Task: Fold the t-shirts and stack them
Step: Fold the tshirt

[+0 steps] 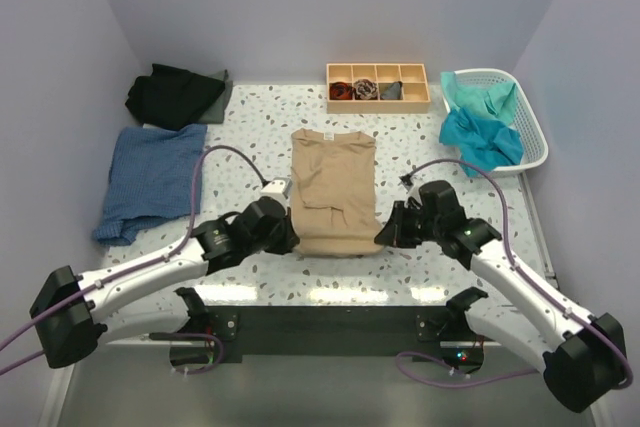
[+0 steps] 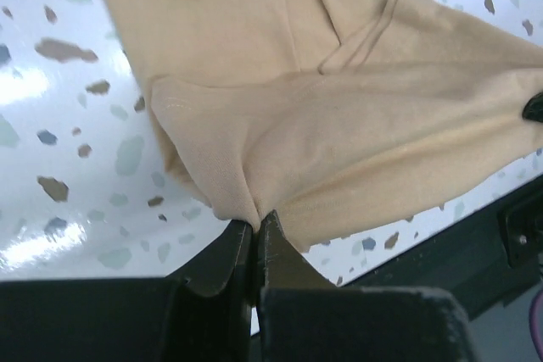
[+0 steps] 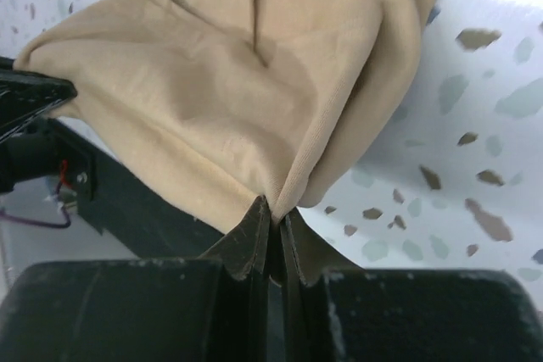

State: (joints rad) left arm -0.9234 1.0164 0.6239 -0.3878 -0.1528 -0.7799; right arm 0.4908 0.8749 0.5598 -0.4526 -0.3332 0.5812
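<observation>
- In the middle of the speckled table [image 1: 250,127], the tan shirt [image 1: 335,182] lies folded into a long, narrow strip. Its near edge is stretched between the two claws.
- The left claw [image 2: 257,225] is pinched tight on the shirt's near-left corner, and the cloth gathers into soft creases right at its black tips.
- The right claw [image 3: 276,209] is clamped the same way on the near-right corner, with the fabric puckering into its tips.
- The cloth is a smooth, matte knit, with a stitched hem and folded layers lying across it.
- Well apart to the left lies a blue shirt [image 1: 150,177], spread out and rumpled, and behind it a black shirt [image 1: 172,94] is heaped in the far corner.
- At the far right, teal shirts [image 1: 480,137] spill over a white slatted basket [image 1: 492,73].
- Beside the basket, a wooden tray [image 1: 378,104] with four compartments holds small dark bits.
</observation>
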